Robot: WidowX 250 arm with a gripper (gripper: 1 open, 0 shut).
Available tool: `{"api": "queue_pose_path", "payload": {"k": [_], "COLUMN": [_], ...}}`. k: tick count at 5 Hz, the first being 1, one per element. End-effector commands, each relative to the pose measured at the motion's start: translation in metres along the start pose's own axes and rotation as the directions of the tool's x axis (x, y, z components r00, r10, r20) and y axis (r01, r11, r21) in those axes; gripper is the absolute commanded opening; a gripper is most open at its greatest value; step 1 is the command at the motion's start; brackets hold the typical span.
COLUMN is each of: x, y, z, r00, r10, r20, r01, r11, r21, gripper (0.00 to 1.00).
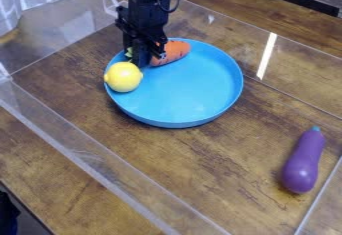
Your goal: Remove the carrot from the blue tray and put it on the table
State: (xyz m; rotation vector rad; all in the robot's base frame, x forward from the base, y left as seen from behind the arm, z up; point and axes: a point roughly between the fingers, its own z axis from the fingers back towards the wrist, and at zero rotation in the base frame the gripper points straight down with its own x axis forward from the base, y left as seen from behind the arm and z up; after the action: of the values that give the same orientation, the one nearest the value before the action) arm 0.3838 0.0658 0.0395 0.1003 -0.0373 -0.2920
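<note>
The carrot (pixel 171 52) is seen lying inside the blue tray (pixel 201 104), close to the tray's far-left rim, with its orange body pointing out to the right and its green top hidden under the gripper (pixel 140 55). The gripper is held pointing straight down from a dark arm that descends from the top edge of the view, and its fingers are planted at the carrot's left end, low over the tray floor. How wide the jaws stand cannot be told, since the black fingers merge with one another and with the shadow beneath them; whether the carrot is actually gripped cannot be told either, though the fingers are seen at or against its leafy end. The carrot is not lifted; it rests on the tray.

Just in front of the gripper, a yellow lemon (pixel 123 76) sits at the tray's left rim, near the carrot but apart from it. The tray rests on the table (pixel 80 149), whose dark planks are bordered by clear plastic edging. A purple eggplant (pixel 303 160) lies on the table well apart, to the right.
</note>
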Motion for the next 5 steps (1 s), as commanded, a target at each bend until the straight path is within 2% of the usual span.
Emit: {"api": "queue_pose_path", "payload": {"k": [1,2,3,4,5], "x": [0.005,0.007,0.011,0.011,0.009], "y": [0.016,0.016,0.017,0.017,0.020], "z": [0.014,0.013,0.009,0.011,0.021], "r00": [0.998,0.998,0.998,0.998,0.997], "r10": [0.044,0.042,0.030,0.033,0.033], "r20": [0.045,0.048,0.054,0.056,0.068], "r01": [-0.045,-0.043,-0.032,-0.034,-0.035], "r11": [0.999,0.999,0.999,0.999,0.999], "r21": [0.021,0.020,0.022,0.021,0.021], "gripper": [1.00,0.00,1.00,0.00,0.00]}}
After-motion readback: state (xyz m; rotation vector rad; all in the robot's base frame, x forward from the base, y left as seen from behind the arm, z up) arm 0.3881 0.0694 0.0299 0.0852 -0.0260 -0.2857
